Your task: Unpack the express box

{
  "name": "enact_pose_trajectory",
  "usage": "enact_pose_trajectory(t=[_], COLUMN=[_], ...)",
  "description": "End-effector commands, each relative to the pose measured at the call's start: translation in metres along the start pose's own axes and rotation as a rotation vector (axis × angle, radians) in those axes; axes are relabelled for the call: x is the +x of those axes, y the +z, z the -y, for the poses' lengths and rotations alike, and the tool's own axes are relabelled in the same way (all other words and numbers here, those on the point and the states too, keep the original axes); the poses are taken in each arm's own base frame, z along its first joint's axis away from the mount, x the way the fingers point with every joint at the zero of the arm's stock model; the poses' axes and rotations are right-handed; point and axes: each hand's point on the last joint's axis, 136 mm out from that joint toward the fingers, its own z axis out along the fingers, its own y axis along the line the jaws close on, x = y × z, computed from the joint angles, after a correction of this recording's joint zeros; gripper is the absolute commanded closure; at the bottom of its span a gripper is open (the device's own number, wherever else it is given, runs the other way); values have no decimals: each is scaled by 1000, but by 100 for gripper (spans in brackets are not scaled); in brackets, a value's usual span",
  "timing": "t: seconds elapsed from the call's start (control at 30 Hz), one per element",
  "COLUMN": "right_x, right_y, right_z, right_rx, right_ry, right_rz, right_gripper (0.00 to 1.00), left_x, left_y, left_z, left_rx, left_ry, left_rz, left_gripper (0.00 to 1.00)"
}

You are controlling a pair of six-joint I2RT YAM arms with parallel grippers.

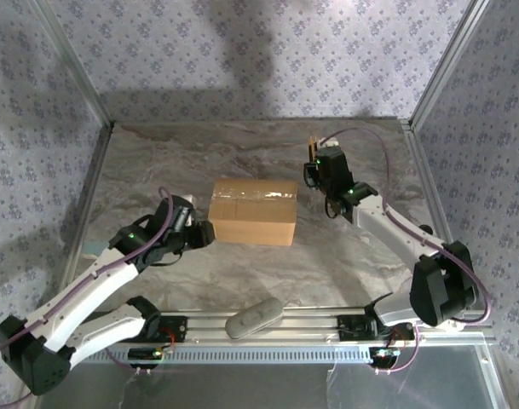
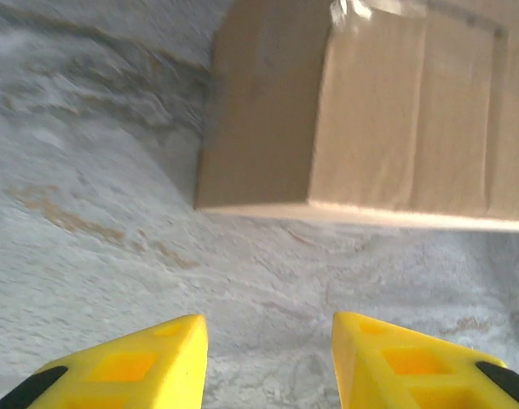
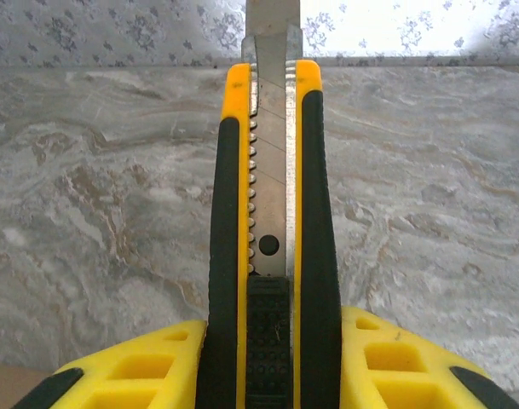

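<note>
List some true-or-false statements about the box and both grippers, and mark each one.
1. The express box is closed, with tape across its top. True.
2. The left gripper grips the box's corner. False: its fingers are apart with nothing between them, short of the box.
3. The right gripper is clamped on a utility knife. True.
4. The knife is cutting the tape. False: it is held off to the box's right, clear of it, above the table.
</note>
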Motion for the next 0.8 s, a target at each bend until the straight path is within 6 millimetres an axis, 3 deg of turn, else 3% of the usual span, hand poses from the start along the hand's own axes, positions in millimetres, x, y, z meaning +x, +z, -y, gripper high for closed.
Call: enact_pose_trajectory(t=[0.0,0.17,0.23,0.47,0.77], right_x=[-28,-32,-42,-37,-9], right_y=[8,29,35,46,44], right_z=[-12,-20,-27,-43,-56], right_rx=[-50,-66,-81,-139,-161], right_ry=[-11,-26,-20,-14,-23], right_rz=[51,40,52,25,-37], right_gripper=[100,100,100,100,100], left_x=[3,-2,-8,-31,-51], left_y=[13,29,35,50,56], left_z=[12,22,22,23,9], left_rx=[49,62,39,-14,-80], left_ry=[-58,-63,-63,-82,-102], left_rz=[-6,0,10,89,141], left_gripper=[57,57,57,58,58])
